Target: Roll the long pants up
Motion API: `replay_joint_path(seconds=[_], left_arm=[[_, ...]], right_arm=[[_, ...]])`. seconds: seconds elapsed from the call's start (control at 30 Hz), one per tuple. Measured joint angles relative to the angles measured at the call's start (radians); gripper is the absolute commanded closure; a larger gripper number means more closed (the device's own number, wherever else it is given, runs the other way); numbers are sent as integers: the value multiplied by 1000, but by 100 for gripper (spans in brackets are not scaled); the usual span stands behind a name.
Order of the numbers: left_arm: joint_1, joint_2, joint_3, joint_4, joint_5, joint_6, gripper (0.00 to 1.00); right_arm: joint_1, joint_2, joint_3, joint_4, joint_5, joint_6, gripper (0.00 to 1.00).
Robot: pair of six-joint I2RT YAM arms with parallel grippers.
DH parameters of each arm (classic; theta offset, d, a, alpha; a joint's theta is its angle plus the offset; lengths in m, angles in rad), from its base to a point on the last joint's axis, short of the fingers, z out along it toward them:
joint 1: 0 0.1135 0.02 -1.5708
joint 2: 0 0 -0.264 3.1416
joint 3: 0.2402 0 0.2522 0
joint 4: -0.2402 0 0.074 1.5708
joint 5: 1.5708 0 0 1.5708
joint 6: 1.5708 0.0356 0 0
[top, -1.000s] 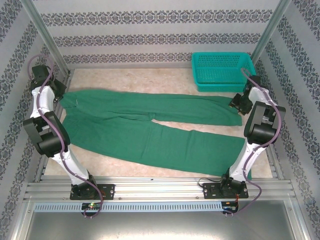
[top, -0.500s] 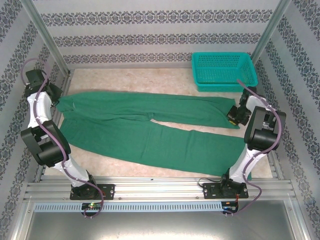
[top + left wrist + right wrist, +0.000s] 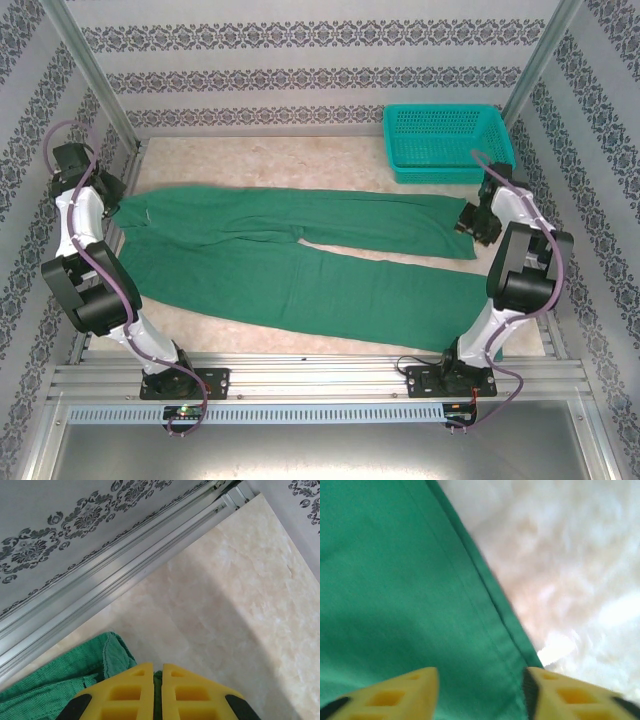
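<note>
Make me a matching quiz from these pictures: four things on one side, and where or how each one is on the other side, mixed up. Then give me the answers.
Things:
1. pants
2. basket
3. left gripper
4. right gripper

Place or state:
A. open, over the hem of a leg
B. spread out flat, not yet rolled
C. shut on a corner of the waist end
D. teal, at the far right corner

Pairs: 1-B, 2-D, 3-C, 4-A
</note>
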Motion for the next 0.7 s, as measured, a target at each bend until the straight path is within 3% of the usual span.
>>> replay_joint_path(seconds=[0.07,0.27,0.7], left_arm=[[-1,1,-7,7,3,0,100],[-8,13,-11,15,3,0,100],[-23,20,-11,17,3,4,100]], right_arm=[[1,45,77,1,1,7,32],[19,172,261,-24,5,-2,32],[24,216,225,-72,40,-58,32]])
